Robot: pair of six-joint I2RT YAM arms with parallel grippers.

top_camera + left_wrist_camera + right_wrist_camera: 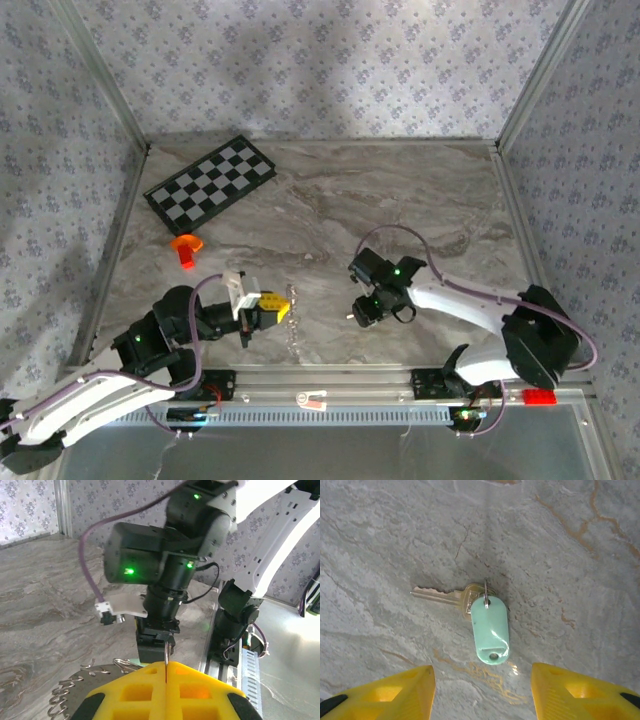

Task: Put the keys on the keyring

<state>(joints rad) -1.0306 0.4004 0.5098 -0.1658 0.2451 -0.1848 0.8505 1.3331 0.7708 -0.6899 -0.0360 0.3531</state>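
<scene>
Surface: desk (420, 190), smooth grey-brown marbled top with ochre veins.

Task item: key (451, 596), flat pale metal with a toothed blade. A tiny split ring joins it to an oval mint-green plastic tag (490, 628), glossy, with a small hole at its end.

The keyring (67, 695) is a thin silvery wire hoop fringed with small bright metal pieces.

The right gripper (482, 675) has blocky yellow plastic fingers (390, 695) spread well apart, holding and touching nothing. The key lies flat on the desk between them, just ahead of the tips, toward the near edge and right of centre.

The left gripper (165, 667) has its yellow fingers pressed together, with the keyring's wire pinched upright in the seam. The fringed hoop spreads low at one side; I cannot tell whether it rests on the desk. It sits near the near edge, left of centre. The two grippers are near each other but apart.
</scene>
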